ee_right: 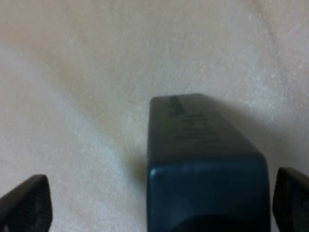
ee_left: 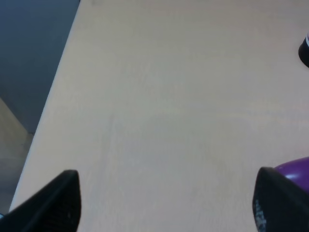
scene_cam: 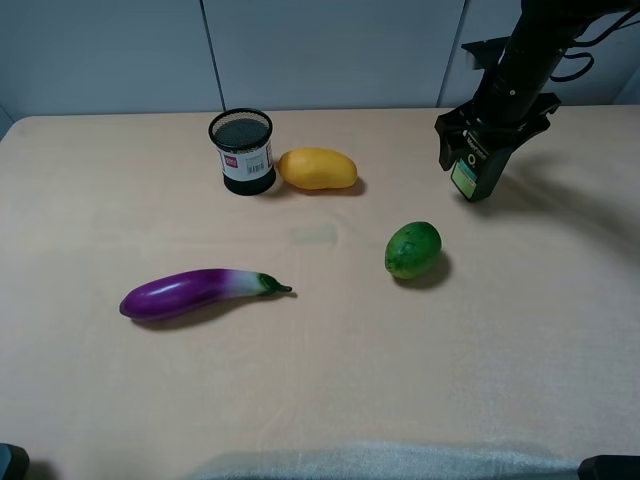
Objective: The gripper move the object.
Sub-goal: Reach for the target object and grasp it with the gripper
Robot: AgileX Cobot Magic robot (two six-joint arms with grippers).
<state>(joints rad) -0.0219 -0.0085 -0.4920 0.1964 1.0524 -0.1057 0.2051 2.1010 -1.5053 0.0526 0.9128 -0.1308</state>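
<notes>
The object, a small dark flat-sided bottle [scene_cam: 470, 176] with a light green label, is at the back right of the table, slightly tilted. My right gripper [scene_cam: 482, 150] reaches down over its top. In the right wrist view the bottle [ee_right: 203, 169] lies between the two fingertips [ee_right: 24, 205], which stand wide apart and do not touch it; it is closer to one finger. The right gripper [ee_right: 159, 203] is open. My left gripper [ee_left: 166, 205] is open and empty above bare table, with the eggplant's tip [ee_left: 295, 169] beside one finger.
A black mesh cup [scene_cam: 242, 151] and a yellow mango [scene_cam: 317, 168] stand at the back centre. A green mango [scene_cam: 413, 250] lies left of and nearer than the bottle. A purple eggplant [scene_cam: 190, 294] lies front left. A white cloth [scene_cam: 380, 460] covers the front edge.
</notes>
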